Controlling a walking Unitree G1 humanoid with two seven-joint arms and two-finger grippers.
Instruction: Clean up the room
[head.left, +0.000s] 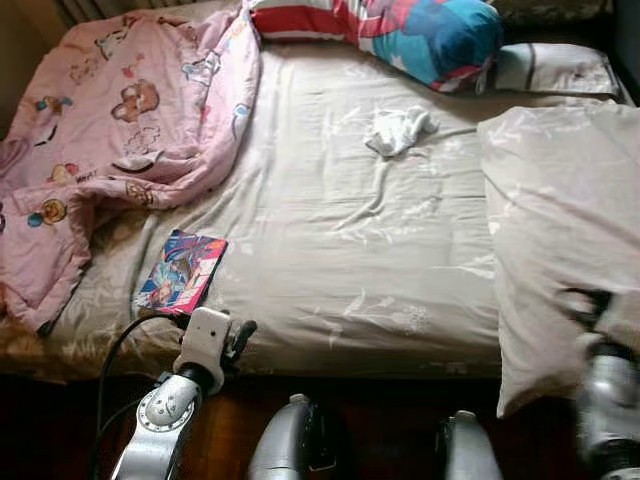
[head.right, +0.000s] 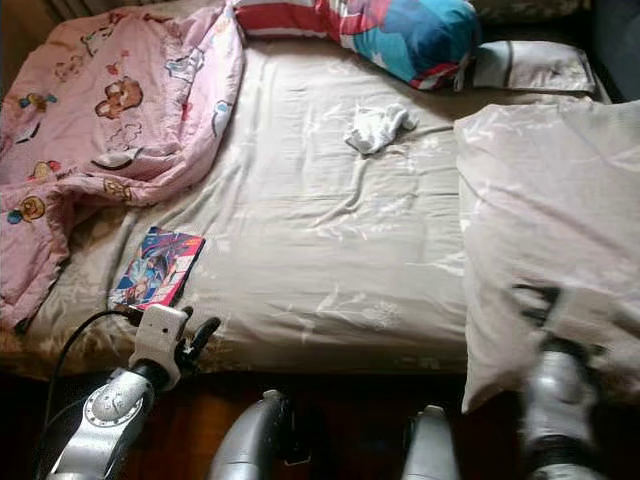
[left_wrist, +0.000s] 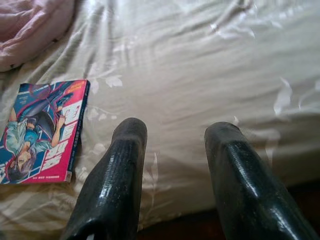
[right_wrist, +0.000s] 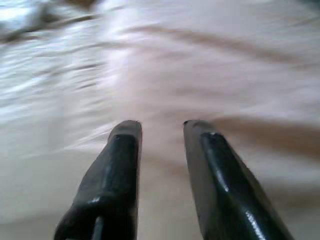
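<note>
A comic book (head.left: 182, 271) lies flat on the bed (head.left: 330, 250), near the front edge toward the left corner, its bright cover face up. It sits just beside the lower hem of a pink blanket (head.left: 110, 130) printed with cartoon bears, which is bunched over the bed's left side and back left corner; the two look close but whether they touch cannot be told. A small white cloth (head.left: 398, 130) is crumpled on the beige sheet nearer the back edge, right of the middle, well apart from the book. Behind it, along the back edge, rests a pillow (head.left: 400, 28) in red, white and blue, with a plainer grey pillow (head.left: 555, 68) at the back right corner. A large beige cushion (head.left: 565, 230) covers the bed's right side and hangs over the front edge.

The left gripper (left_wrist: 172, 150) hovers at the front edge of the bed, just right of the book, its two black fingers (left_wrist: 117, 180) spread apart with bare sheet between them and nothing held. A black cable (head.left: 115, 360) loops from the left arm down past the bed's edge. The right gripper (right_wrist: 160, 130) is over the beige cushion near the front right corner, blurred in every view; its fingers (right_wrist: 112, 170) stand apart with a gap between the tips, gripping nothing.
</note>
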